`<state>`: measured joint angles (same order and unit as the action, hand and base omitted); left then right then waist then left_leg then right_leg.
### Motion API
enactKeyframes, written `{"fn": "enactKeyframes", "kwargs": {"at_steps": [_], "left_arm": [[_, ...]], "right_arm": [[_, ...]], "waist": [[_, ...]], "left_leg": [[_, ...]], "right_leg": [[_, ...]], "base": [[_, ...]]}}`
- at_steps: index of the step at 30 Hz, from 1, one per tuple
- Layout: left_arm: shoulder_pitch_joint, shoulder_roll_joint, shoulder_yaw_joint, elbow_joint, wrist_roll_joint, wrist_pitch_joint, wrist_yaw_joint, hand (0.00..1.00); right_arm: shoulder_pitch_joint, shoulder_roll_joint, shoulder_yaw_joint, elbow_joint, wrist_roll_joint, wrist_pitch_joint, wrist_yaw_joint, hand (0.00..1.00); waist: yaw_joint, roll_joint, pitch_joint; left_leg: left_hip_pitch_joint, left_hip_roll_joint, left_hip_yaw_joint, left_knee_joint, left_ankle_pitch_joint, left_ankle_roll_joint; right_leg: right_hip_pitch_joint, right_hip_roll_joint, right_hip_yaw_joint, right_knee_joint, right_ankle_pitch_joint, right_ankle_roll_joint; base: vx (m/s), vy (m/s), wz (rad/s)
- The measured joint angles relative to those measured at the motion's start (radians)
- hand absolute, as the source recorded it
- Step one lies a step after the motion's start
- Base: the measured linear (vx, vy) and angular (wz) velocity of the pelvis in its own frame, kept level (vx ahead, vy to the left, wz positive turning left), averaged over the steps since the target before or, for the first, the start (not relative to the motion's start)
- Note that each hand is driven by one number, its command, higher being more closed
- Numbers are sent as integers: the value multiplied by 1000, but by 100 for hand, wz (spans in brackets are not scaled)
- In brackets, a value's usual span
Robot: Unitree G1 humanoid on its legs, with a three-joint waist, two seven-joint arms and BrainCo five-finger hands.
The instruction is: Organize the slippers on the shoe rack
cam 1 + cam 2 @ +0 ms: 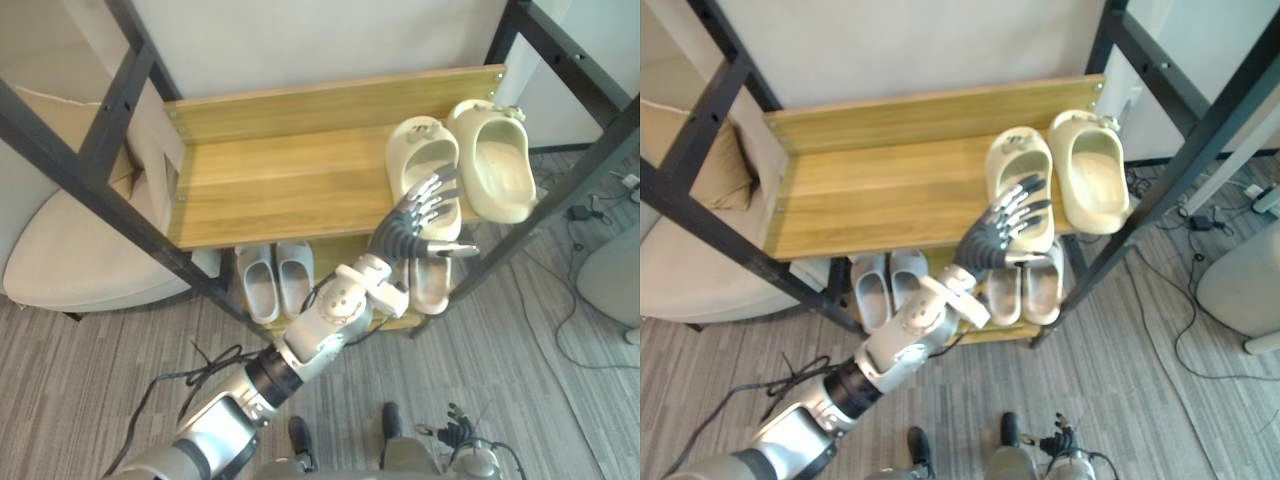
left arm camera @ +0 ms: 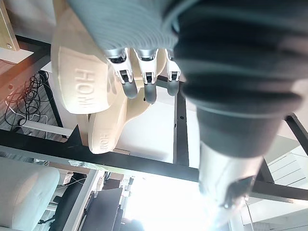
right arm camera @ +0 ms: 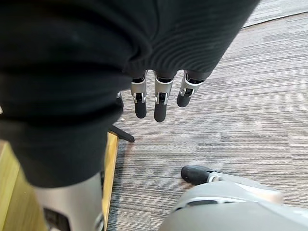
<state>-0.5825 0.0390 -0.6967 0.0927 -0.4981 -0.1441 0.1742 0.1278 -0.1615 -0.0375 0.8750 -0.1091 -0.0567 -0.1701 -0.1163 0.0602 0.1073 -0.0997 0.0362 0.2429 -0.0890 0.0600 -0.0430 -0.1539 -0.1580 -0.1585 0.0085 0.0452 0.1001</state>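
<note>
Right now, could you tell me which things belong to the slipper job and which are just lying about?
Job: shoe rack, cream slippers, grey slippers, beige slippers, left hand, right hand.
Lying about: armchair, floor cables.

**Even light, 1 blown-out patch**

Soft, bright light lies evenly on the top shelf of the shoe rack [image 1: 280, 175]; the tier beneath it sits in shade. In the left wrist view, white glare burns out beyond the rack's black frame, leaving the left robot hand [image 2: 147, 77] dark against it.
</note>
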Motion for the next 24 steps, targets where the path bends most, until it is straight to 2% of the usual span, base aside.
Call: {"fn": "enactKeyframes", "kwargs": {"at_steps": [10, 15, 24], "left_arm": [[-16, -16, 17, 23, 25, -3, 21, 0], [-16, -13, 111, 23, 25, -1, 55, 0], [-7, 24, 163, -50, 25, -2, 66, 0]], "right_arm": [[10, 5, -21, -1, 0, 0, -3, 0], [12, 5, -30, 1, 0, 0, -3, 0], [12, 5, -31, 5, 0, -1, -2, 0]], "waist": [[0, 0, 2], [0, 5, 5], [1, 6, 6]], "left_leg": [[-1, -1, -1, 3, 0, 0], [-1, -2, -12, 3, 1, 1], [-1, -13, -33, 4, 1, 1]], "right_leg": [[-1, -1, -1, 3, 0, 0], [6, -3, -14, 3, -1, 2], [18, -14, -31, 2, -8, 4]], "base": [[1, 0, 0], [16, 1, 5], [12, 6, 7]]}}
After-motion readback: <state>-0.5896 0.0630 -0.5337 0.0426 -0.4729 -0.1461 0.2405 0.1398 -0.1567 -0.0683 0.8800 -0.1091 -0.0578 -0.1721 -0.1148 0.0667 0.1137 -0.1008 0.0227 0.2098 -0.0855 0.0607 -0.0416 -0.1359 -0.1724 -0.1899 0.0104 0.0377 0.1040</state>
